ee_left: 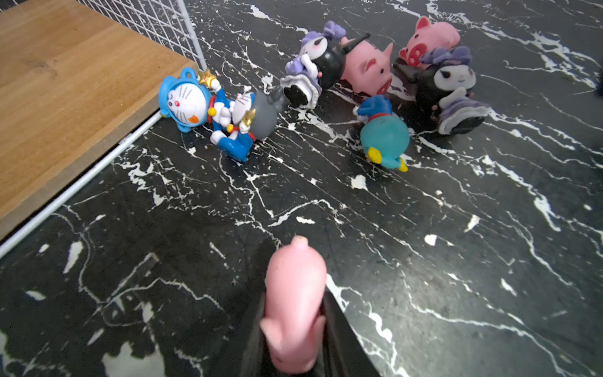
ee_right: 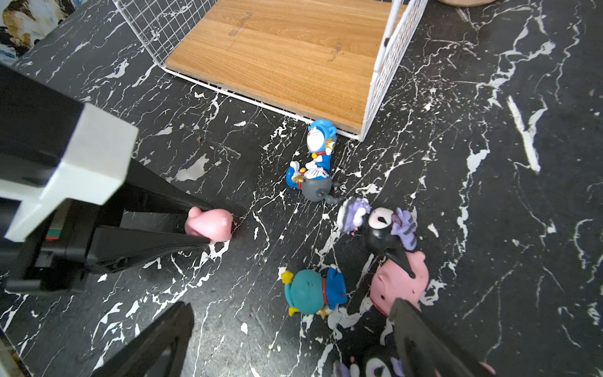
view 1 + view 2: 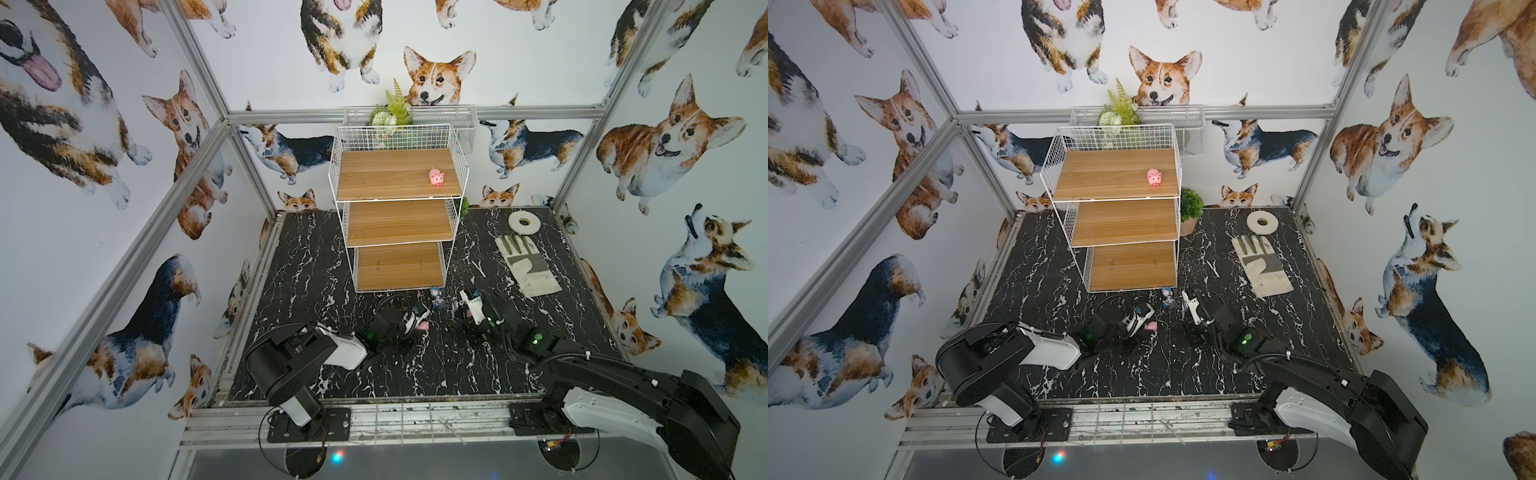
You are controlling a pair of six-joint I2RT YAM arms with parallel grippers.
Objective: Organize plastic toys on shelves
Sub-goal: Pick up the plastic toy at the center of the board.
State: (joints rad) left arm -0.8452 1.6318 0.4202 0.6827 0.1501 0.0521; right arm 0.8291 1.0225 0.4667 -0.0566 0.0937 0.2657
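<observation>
My left gripper (image 1: 293, 302) is shut on a pink pig (image 1: 295, 271), low on the black marble floor in front of the shelves (image 3: 399, 266); the right wrist view shows its fingers (image 2: 156, 243) pinching that pig (image 2: 210, 225). Another pink pig (image 3: 436, 177) stands on the top shelf. My right gripper (image 2: 290, 306) hangs open over a cluster of plastic toys: a teal figure (image 2: 310, 292), a pink pig (image 2: 401, 284), a black-and-purple figure (image 2: 381, 225) and a blue figure (image 2: 318, 143) by the rack's corner. A further pig (image 1: 427, 39) and a second black-and-purple figure (image 1: 447, 85) lie there too.
A white-and-grey glove (image 3: 525, 262) and a white tape roll (image 3: 523, 222) lie at the back right. A small potted plant (image 3: 1190, 208) stands behind the rack. A wire basket (image 3: 465, 124) with a fern hangs on the back wall.
</observation>
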